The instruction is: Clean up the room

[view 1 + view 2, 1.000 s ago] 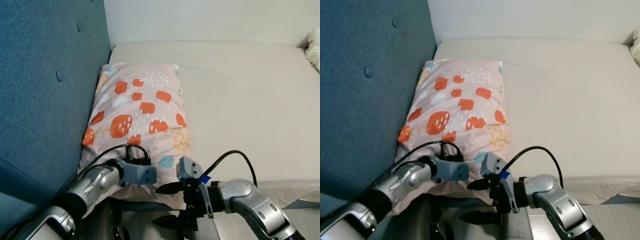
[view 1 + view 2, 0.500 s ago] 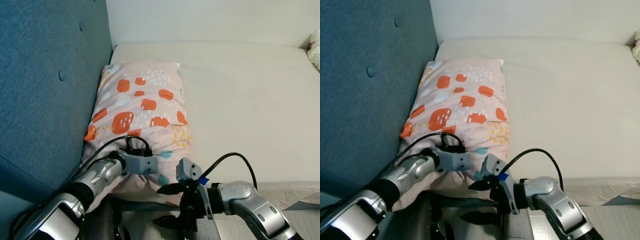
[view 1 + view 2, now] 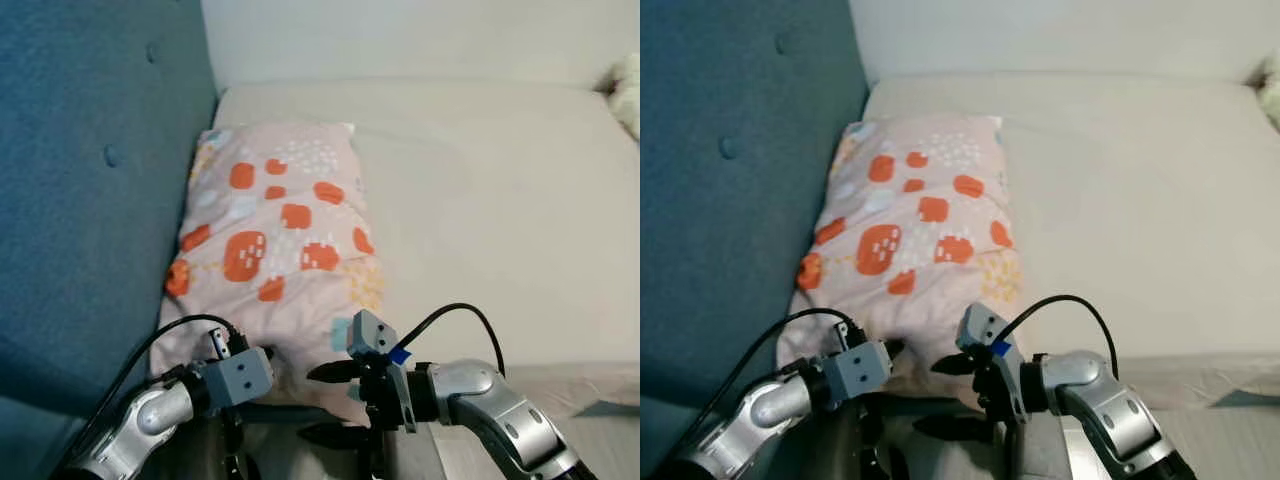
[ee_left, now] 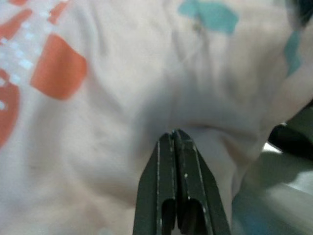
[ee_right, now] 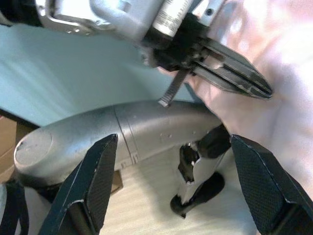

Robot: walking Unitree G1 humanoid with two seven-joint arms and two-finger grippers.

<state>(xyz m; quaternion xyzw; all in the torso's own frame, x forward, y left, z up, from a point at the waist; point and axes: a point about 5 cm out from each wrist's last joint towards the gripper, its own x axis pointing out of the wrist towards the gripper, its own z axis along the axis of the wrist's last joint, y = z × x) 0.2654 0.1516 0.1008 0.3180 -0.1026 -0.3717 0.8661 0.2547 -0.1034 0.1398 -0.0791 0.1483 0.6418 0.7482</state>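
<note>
One big bed w/ a plain beige sheet is taking up most of the head views, running from the pale wall at the back to the near edge where both arms are working. A dark blue padded headboard w/ button tufts is rising along the robot's left side of the bed, and the pillow is lying lengthwise right against it, on the left part of the mattress. The pillow is pale pink w/ orange blotches, white dots and a few teal and yellow marks, and its near end is sagging over the bed's front edge. A white fluffy thing is peeking in at the far right corner, too blurred to tell what it is. The left gripper is sitting at the pillow's near left corner; in the left wrist view its two black fingers are pressed flat together, tips touching the wrinkled fabric, and I can't tell whether any cloth is pinched btwn them. The right gripper is hovering just beside the pillow's near right corner, below the bed edge, fingers spread wide apart and grasping nothing. A black cable is looping over the right wrist.
</note>
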